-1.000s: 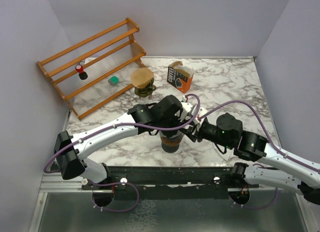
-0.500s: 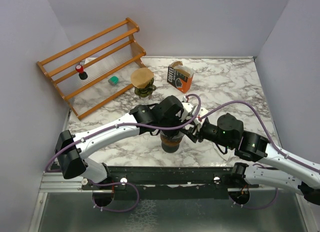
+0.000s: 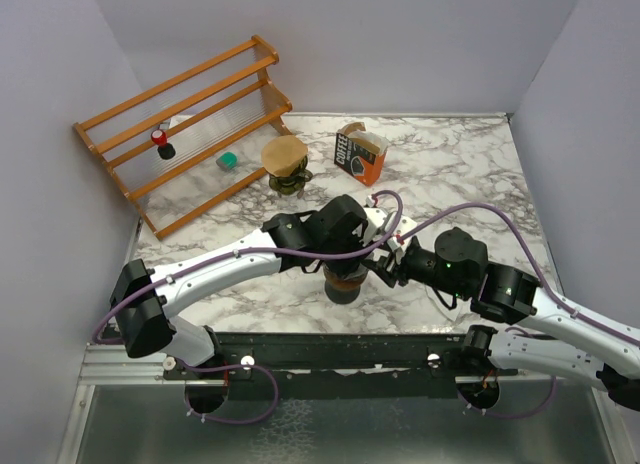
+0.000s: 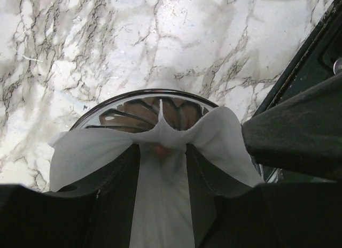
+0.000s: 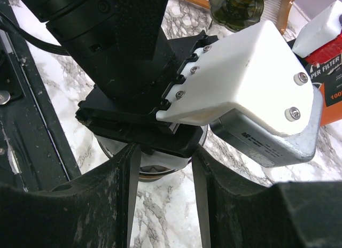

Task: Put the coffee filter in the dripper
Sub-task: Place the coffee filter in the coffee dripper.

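Observation:
The white coffee filter point(image 4: 160, 205) lies loosely between my left gripper's point(image 4: 162, 152) parted fingers, and its edges spread out over both of them. Right below it stands the dripper point(image 4: 140, 108), ribbed and brownish inside, on the marble near the table's front point(image 3: 343, 287). In the top view the left gripper point(image 3: 346, 266) hangs straight over the dripper and hides its mouth. My right gripper point(image 5: 163, 152) is open and empty, just to the right of the dripper point(image 5: 152, 172) and pointed at it. It shows in the top view too, the right gripper point(image 3: 384, 270).
A wooden rack point(image 3: 185, 124) stands at the back left with a red-capped item point(image 3: 159, 138) and a green item point(image 3: 228, 160). A second dripper holding a brown filter point(image 3: 286, 164) and an orange filter box point(image 3: 360, 154) stand behind. The black front rail point(image 3: 330, 349) runs along the near edge.
My left gripper has shifted slightly over the dripper and its fingers have spread a little around the filter. The right gripper's fingers have also widened slightly.

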